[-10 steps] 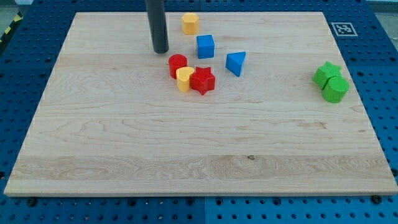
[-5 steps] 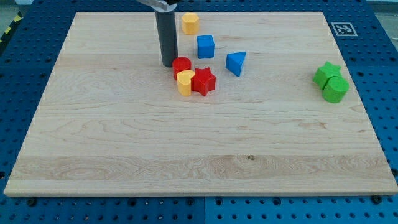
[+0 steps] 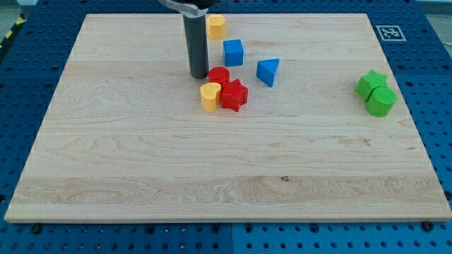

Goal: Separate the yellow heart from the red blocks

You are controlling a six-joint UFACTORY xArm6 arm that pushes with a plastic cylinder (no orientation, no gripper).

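Wooden board [image 3: 141, 162] on blue pegboard table [image 3: 21, 70], marker tag [image 3: 387, 32] at board's top-right corner

My tip [image 3: 199, 76] is down on the board, upper-centre area. Rod w/ no jaws, so nothing to spread or pinch; tip sits right against the red cylinder [image 3: 218, 76], at its 9 o'clock side, appears touching. Can't tell how hard it presses

Task cluster, just below/right of tip:
- yellow heart [image 3: 210, 97] at approx 5 o'clock from tip, near but apart from it
- red cylinder at heart's 1 o'clock, touching or nearly so
- red star [image 3: 234, 94] at heart's 3 o'clock, pressed up against it; also touching cylinder's lower right
All 3 are bunched together, heart not yet clear of the reds

Others:
- yellow block [image 3: 216, 26], roughly hexagonal, near board's top edge, at 1 o'clock from tip, just beside the rod's upper part in view
- blue cube [image 3: 233, 52] at 12–1 o'clock from red cylinder, apart from it
- blue triangle [image 3: 267, 71] at 2 o'clock from red star, apart
- green star [image 3: 371, 82] and green cylinder-ish block [image 3: 381, 101] far off at 3 o'clock near the board's right edge, touching each other, well apart from the cluster

Board's lower half holds no blocks
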